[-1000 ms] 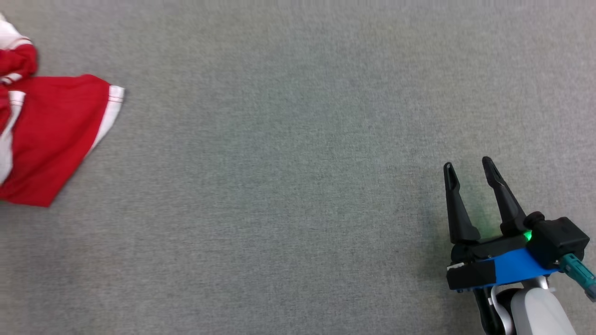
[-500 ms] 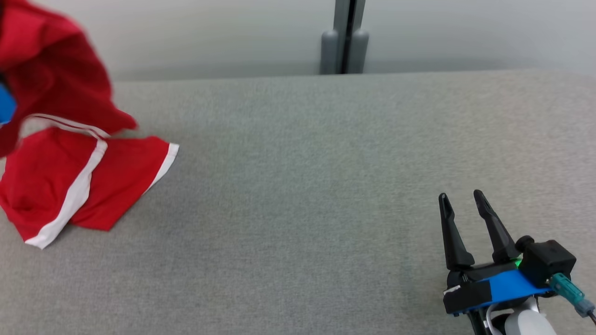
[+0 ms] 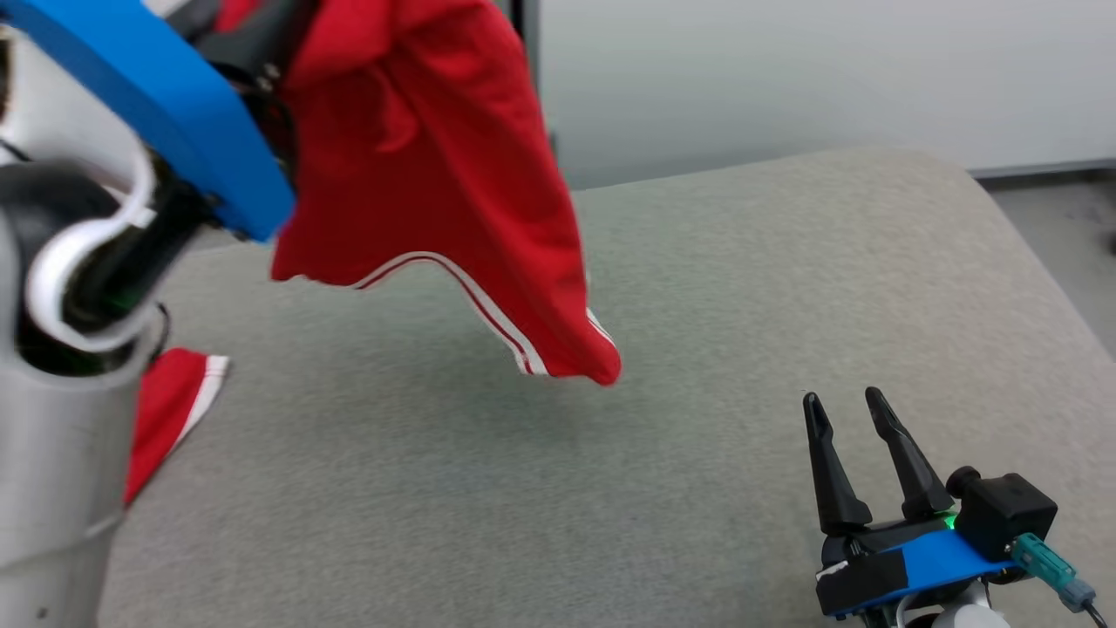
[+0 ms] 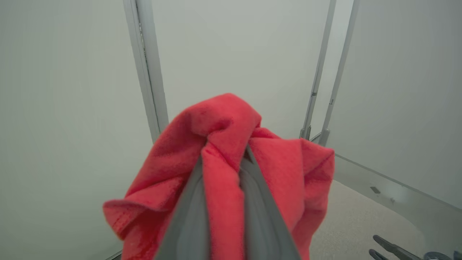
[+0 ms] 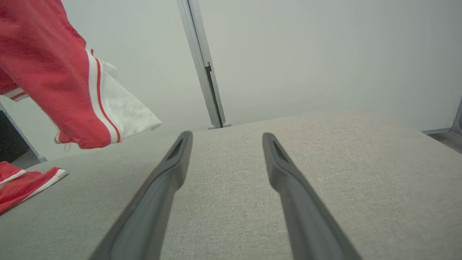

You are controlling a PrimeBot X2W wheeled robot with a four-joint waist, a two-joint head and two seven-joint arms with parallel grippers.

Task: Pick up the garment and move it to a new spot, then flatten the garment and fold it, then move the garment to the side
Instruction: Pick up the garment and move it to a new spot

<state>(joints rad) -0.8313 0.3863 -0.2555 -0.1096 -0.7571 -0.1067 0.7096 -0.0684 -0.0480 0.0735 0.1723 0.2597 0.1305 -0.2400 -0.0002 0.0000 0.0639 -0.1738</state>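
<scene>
1. Left gripper [image 4: 226,150]: pinched nearly shut on a bunched fold of the red garment [image 3: 418,157], held up high at the far left.
2. Hanging from there, white-striped hem dangling clear above the grey padded surface [image 3: 697,488], no contact at the low tip.
3. Right gripper [image 3: 844,398]: spread wide, holding nothing, low over the surface at the front right, well apart from the cloth.
4. Loads of bare surface between the two; rounded far-right corner [image 3: 959,174], then floor [image 3: 1072,235] past it.
5. Red-and-white piece [image 3: 174,397] lying flat at the left, partly behind the left arm [image 3: 61,453]; can't tell how joined to the hanging part.
6. Pale wall [image 3: 785,70] and a grey upright post [image 5: 202,72] just beyond the far edge.
</scene>
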